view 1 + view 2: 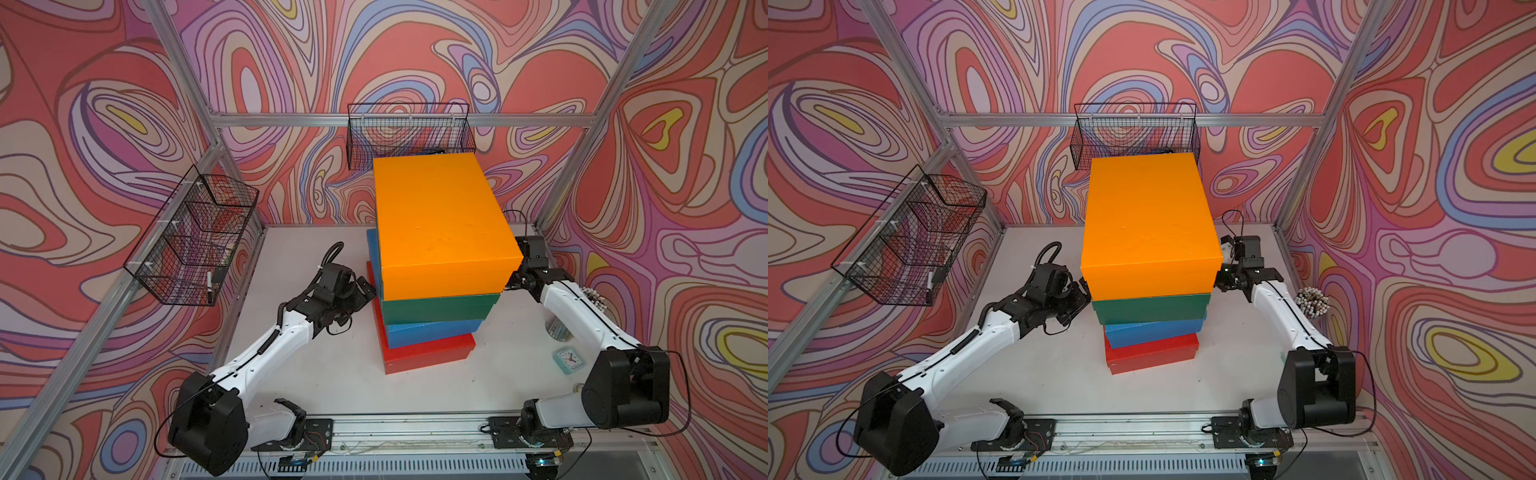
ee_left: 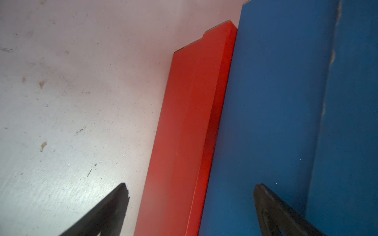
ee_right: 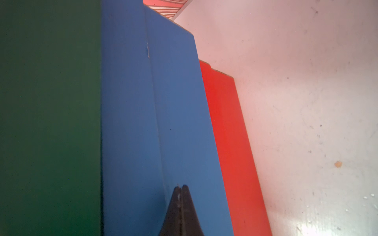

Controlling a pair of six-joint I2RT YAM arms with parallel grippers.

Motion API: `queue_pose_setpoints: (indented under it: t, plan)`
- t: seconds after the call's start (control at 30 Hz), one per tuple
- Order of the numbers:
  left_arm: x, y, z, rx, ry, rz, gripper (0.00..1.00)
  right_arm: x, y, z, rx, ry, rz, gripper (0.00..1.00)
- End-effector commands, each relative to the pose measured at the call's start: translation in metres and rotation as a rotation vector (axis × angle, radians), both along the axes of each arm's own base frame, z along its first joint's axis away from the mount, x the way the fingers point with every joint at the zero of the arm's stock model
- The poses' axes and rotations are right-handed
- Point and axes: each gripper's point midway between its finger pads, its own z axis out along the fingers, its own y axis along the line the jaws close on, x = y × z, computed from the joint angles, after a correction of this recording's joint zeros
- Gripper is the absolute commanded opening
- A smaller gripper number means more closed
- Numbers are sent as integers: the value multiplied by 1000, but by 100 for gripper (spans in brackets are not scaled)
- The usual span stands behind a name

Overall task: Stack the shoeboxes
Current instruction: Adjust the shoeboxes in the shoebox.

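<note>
Four shoeboxes stand in one pile on the white table (image 1: 316, 374): red (image 1: 428, 357) at the bottom, then blue (image 1: 432, 332), dark green (image 1: 440, 309), and orange (image 1: 440, 224) on top, slightly askew. Both top views show it, orange (image 1: 1148, 224) uppermost. My left gripper (image 1: 366, 291) is open beside the pile's left side; in the left wrist view it (image 2: 191, 185) spans the red box (image 2: 194, 122) and blue box (image 2: 276, 102), holding nothing. My right gripper (image 3: 181, 186) is shut, its tips against the blue box (image 3: 153, 102), at the pile's right side (image 1: 509, 284).
A black wire basket (image 1: 191, 237) hangs on the left wall and another (image 1: 411, 133) on the back wall behind the pile. A small clock (image 1: 568, 359) and a cup of sticks (image 1: 1312, 301) sit at the table's right edge by the right arm.
</note>
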Motion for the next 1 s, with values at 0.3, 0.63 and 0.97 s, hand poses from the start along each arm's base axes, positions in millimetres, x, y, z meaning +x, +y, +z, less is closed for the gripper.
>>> queue_pose_setpoints:
  t: [0.3, 0.63, 0.97]
  plan:
    - [-27, 3, -3, 30, 18, 9, 97, -35, 24, -1, 76, 36, 65, 0]
    - [-42, -5, 7, 33, -6, -12, 97, -51, 28, 18, 93, 12, 82, 0]
    - [-62, -18, 1, 48, -1, -45, 97, -71, 36, 18, 153, 36, 111, 0]
